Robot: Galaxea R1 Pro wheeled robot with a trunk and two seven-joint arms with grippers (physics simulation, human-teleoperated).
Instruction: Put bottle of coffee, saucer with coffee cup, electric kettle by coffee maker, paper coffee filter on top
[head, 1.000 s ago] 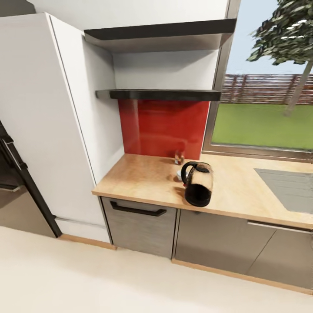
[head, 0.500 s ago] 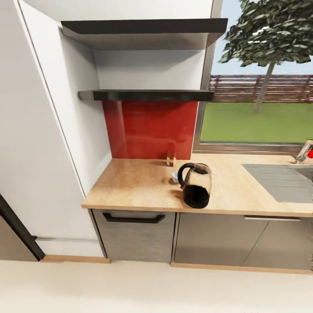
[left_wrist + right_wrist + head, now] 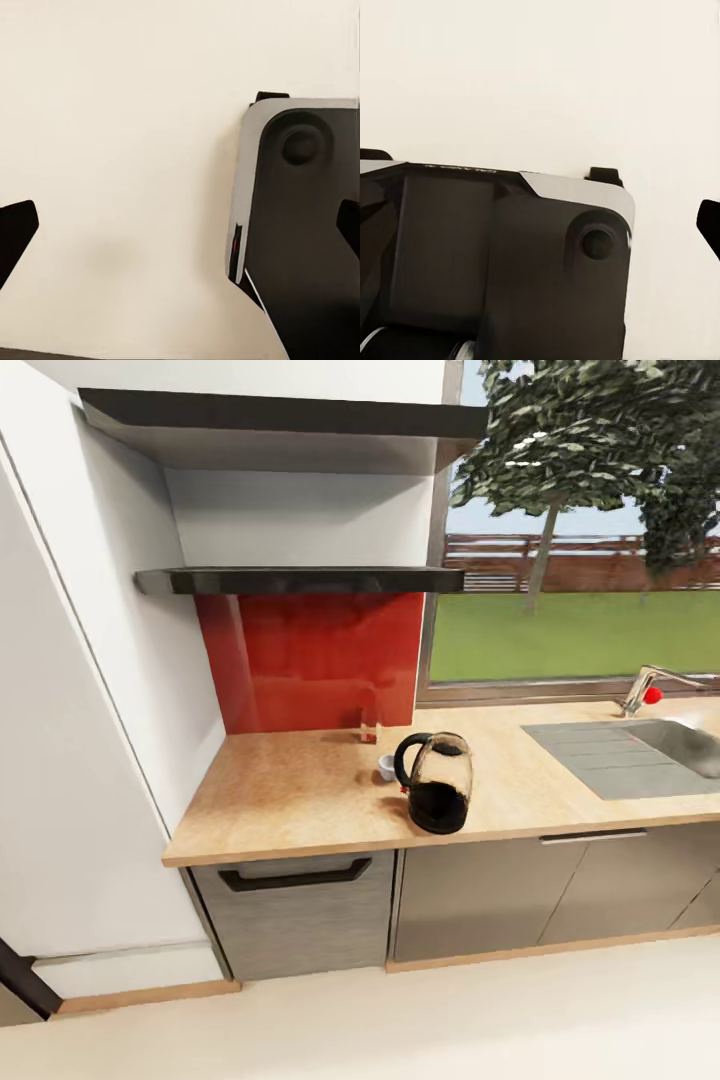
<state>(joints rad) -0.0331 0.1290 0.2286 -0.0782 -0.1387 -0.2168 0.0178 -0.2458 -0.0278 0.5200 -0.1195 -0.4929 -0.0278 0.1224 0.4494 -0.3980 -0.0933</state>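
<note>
An electric kettle (image 3: pixel 437 785) with a black handle, a clear body and dark liquid stands upright near the front of the wooden countertop (image 3: pixel 290 800). Just behind it to the left sits a small white cup (image 3: pixel 386 764). A small bottle-like thing (image 3: pixel 369 728) with a reddish base stands against the red backsplash. Two dark wall shelves (image 3: pixel 300 578) hang above the counter, and I cannot see their tops. My left gripper (image 3: pixel 180 232) hangs open over the pale floor beside the robot's base. My right gripper (image 3: pixel 540 225) is also open above the base, holding nothing.
A steel sink (image 3: pixel 640 750) with a faucet (image 3: pixel 645 690) lies at the counter's right under a window. Grey cabinet fronts and a drawer with a black handle (image 3: pixel 295 875) run below the counter. A tall white panel (image 3: pixel 80 760) closes the left side. Pale floor lies in front.
The head view has swung right: the dark appliance at left has almost left the picture and the sink and faucet have come more fully into view. Kettle, cup and bottle stay put on the counter.
</note>
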